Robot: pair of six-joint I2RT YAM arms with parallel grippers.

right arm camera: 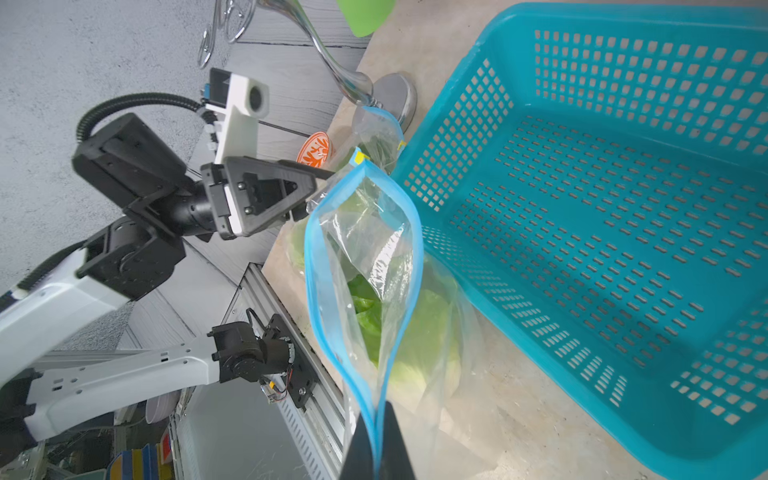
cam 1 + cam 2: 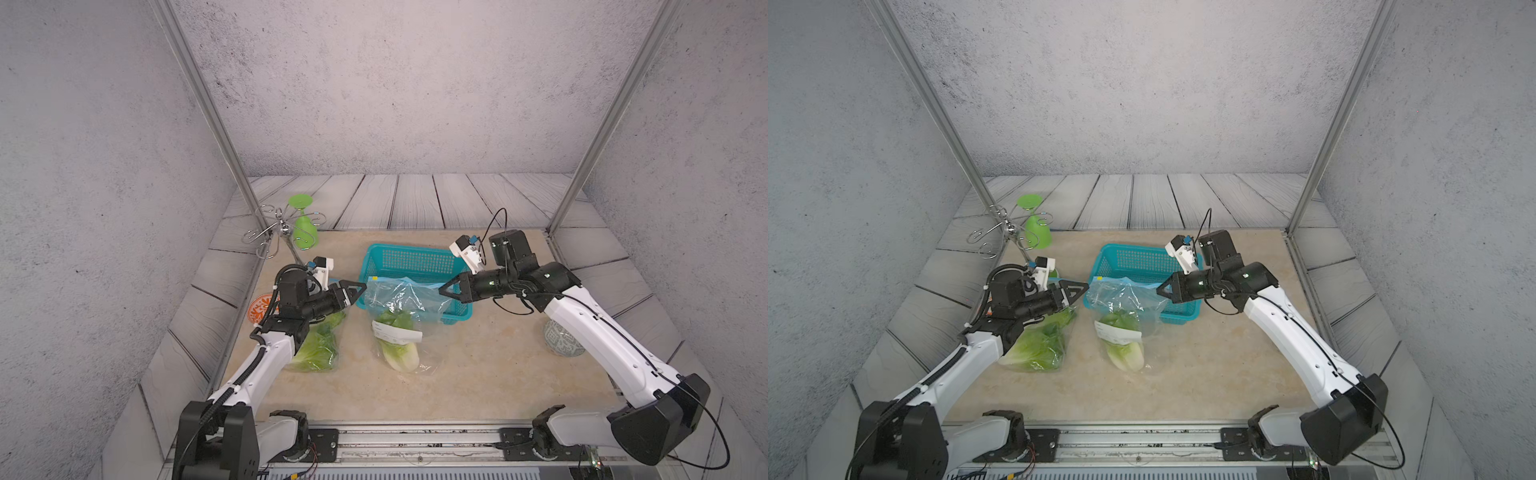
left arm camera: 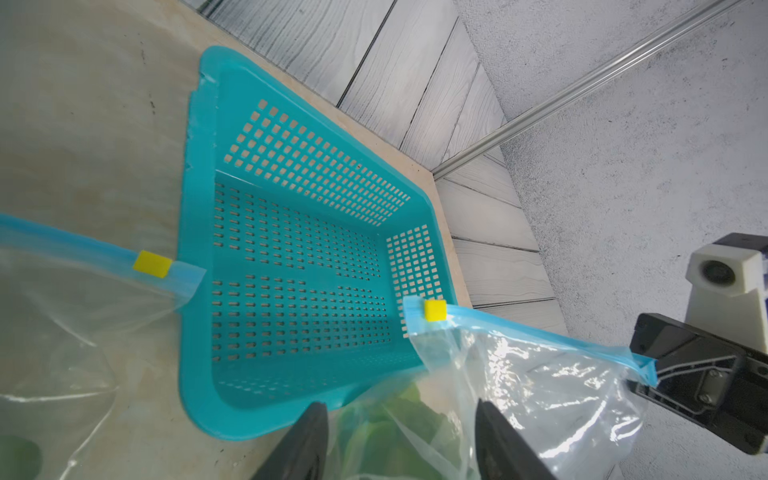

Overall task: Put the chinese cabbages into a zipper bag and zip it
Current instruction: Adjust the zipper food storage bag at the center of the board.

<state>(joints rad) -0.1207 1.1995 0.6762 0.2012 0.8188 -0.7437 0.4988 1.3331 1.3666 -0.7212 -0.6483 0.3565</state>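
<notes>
Noting the right gripper [image 1: 376,432] clenching flat on the blue zip strip [image 1: 316,291] at one end of the clear plastic zipper bag [image 2: 409,297], holding that end up off the beige stone-look tabletop [image 2: 478,374]. Seeing the same pinch at the strip's tip in the left wrist view.

Finding the bag's mouth unzipped in the right wrist view: two blue strips bowing apart, with the small yellow slider [image 1: 360,157] sitting at the far end, just beside the left gripper [image 2: 362,286].

Recording the left gripper as released: fingers [image 3: 316,436] standing well apart in the left wrist view, with bag film and green leaf showing between them and nothing gripped. Not managing to tell whether a fingertip is touching the bag's corner.

Locating the chinese cabbages. Seeing one oblong cabbage head [image 2: 399,353] with crinkled green leaves and a white base lying inside the held bag, base toward the near table edge, under a white paper label [image 2: 395,332]. Seeing more green leaves inside a second zipper bag [image 2: 320,353] of clear plastic, lying flat and partly under the left arm; head count unreadable.

Noting the held bag's upper part leaning over the near wall of the perforated teal plastic basket [image 2: 415,259].
</notes>
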